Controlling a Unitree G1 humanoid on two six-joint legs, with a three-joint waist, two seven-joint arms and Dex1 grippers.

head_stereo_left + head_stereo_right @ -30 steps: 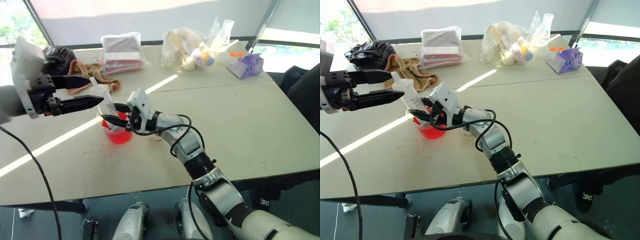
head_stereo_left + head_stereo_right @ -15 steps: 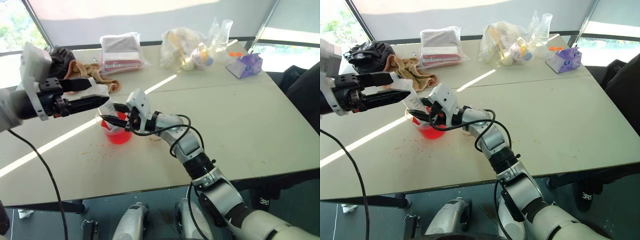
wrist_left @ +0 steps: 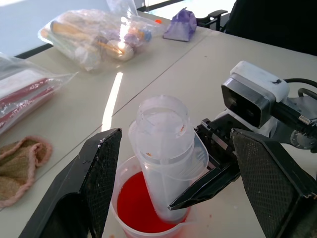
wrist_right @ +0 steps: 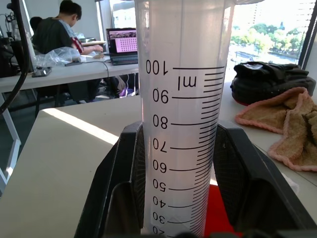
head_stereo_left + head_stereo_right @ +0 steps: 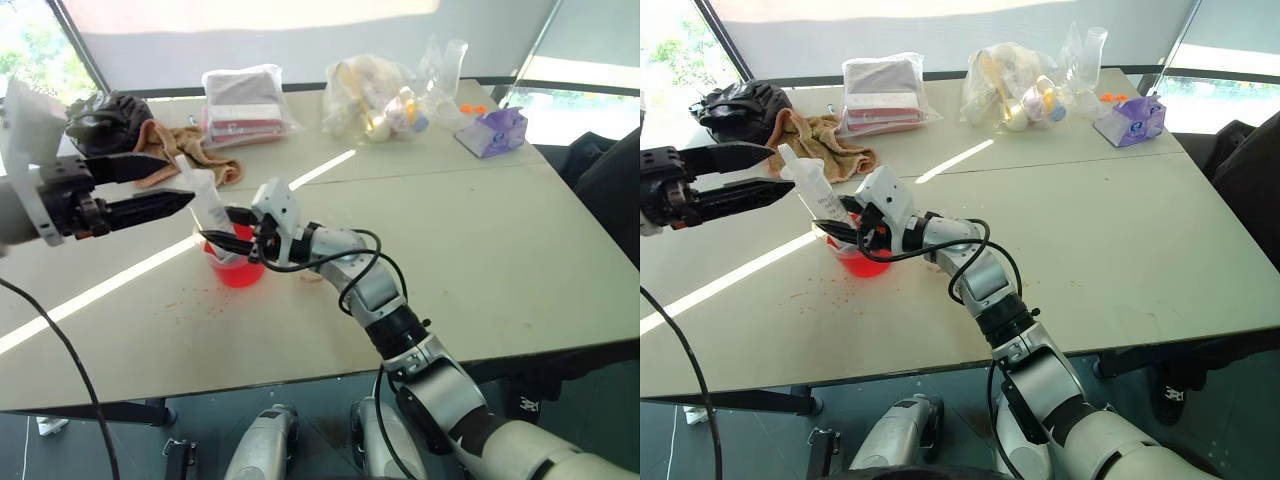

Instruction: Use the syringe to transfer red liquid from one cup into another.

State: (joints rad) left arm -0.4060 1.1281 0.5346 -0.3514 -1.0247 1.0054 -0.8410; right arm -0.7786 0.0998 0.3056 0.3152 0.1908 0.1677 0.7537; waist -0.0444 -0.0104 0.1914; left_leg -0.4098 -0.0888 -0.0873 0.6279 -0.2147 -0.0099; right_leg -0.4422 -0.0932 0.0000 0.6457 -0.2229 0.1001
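Observation:
The syringe (image 5: pixel 212 207), a clear barrel with printed marks, stands tilted with its lower end in the spouted cup (image 5: pixel 238 268) of red liquid (image 3: pixel 134 204). My right gripper (image 5: pixel 222 226) is shut on the barrel (image 4: pixel 181 124) just above the cup's rim. Its fingers (image 4: pixel 124 183) press the barrel from both sides. My left gripper (image 5: pixel 186 182) hangs open to the left of the syringe's top end (image 3: pixel 163 116), apart from it, with nothing between its fingers (image 3: pixel 94 183). The other cup is out of view.
At the table's far edge lie a tan cloth (image 5: pixel 165 140), a black bag (image 5: pixel 105 110), a bagged packet (image 5: pixel 243 100), a clear bag of small items (image 5: pixel 375 95) and a purple tissue pack (image 5: pixel 492 130). Red drops speckle the table (image 5: pixel 190 295) near the cup.
Half a second ago the left gripper's fingers reached around the syringe's top. It has since drawn back to the left, still open. The right gripper and syringe have not moved.

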